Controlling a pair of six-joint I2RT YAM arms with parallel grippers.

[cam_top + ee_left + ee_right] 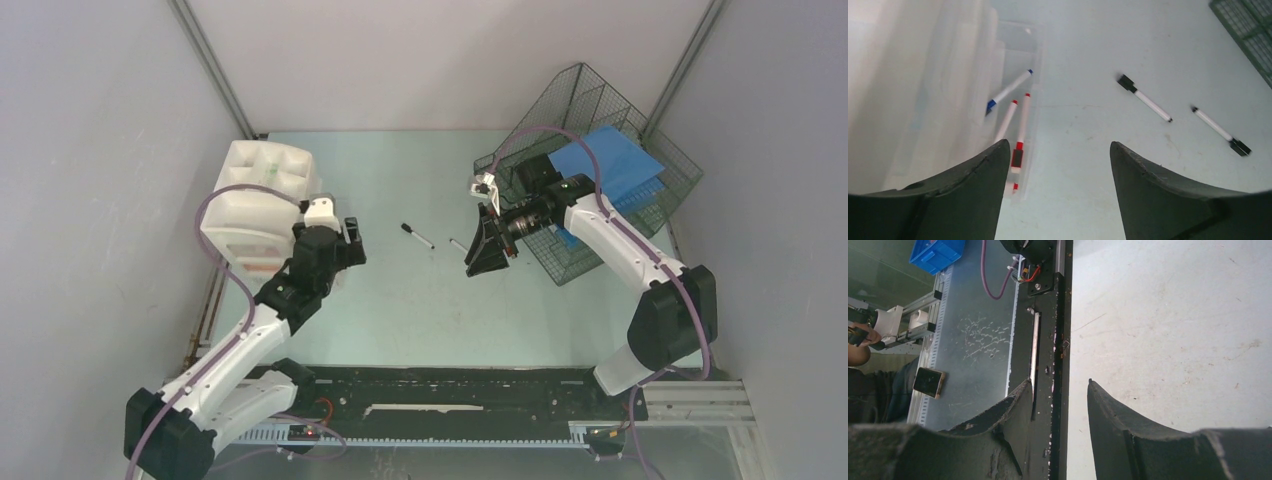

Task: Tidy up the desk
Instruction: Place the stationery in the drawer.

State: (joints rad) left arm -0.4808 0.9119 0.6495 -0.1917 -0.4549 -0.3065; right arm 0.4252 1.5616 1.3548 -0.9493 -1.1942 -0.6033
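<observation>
Left gripper (1059, 145) spread wide, empty, right gripper (1059, 384) parted, empty, markers (1023, 120) in drawer (1015, 50) blurred, one partly behind finger (973, 190)

Drawer unit (923, 90) blurred, wire tray (1248, 30) cropped, marker (1008, 117) end behind left pincer (1058, 145)

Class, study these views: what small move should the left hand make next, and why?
Probably swing the open, empty left hand toward the nearer black marker. A blue marker and red markers already lie in the clear drawer, while it and another black marker lie loose on the desk.
</observation>
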